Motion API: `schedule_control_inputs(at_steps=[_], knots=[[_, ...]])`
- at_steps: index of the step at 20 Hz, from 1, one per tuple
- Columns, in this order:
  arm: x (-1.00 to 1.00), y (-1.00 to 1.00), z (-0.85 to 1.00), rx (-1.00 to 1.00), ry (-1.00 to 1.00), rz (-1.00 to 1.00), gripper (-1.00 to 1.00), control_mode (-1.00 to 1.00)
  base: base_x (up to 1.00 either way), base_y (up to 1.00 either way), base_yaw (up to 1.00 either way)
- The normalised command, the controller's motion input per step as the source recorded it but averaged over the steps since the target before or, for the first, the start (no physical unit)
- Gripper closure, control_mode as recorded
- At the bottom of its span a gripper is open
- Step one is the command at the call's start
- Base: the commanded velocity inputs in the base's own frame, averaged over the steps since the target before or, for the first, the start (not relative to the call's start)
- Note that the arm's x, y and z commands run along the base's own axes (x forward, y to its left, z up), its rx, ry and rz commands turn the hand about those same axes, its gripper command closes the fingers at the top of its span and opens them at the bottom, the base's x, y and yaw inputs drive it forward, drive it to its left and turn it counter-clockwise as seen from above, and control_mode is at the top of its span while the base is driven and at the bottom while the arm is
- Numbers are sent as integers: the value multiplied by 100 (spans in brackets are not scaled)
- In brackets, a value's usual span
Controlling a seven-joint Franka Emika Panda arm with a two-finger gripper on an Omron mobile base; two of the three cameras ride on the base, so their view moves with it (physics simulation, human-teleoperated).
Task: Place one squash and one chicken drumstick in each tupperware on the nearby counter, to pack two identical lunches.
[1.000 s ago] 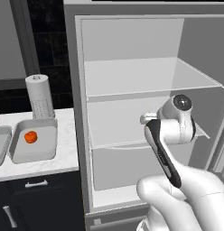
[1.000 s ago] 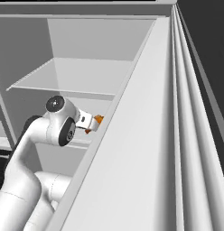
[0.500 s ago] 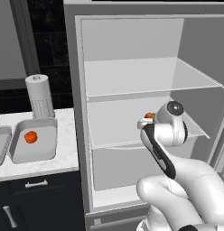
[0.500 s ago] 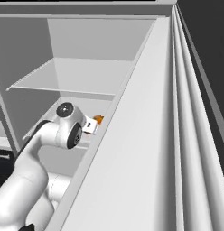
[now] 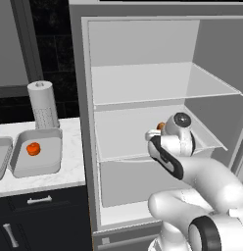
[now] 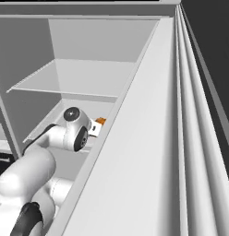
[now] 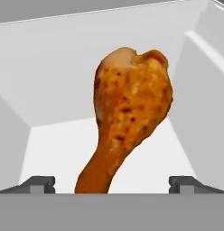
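The hand sits with fingers spread wide, gripping nothing; the chicken drumstick lies dead ahead on the fridge shelf, between the fingertips; thin bone end nearest, meaty end pointing away.

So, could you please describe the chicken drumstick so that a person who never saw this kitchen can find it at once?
Look into the open grey fridge beside the white marble counter. On its middle shelf, just ahead of the open gripper, lies the chicken drumstick. It is golden-brown and speckled, with a bulbous end tapering to a thin one.
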Motion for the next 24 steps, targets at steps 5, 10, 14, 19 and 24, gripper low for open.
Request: schedule_control_inputs(at_steps=[5,10,14,19,24], knots=[[37,0,-9,0,1,0,-100,-100,0,0,0],[42,0,-38,0,4,0,-100,-100,0,0,0],[34,0,-56,0,1,0,-100,-100,0,0,0],[5,0,-66,0,0,0,100,-100,0,0,0],[-19,-2,-48,3,0,1,100,-100,0,0,0]])
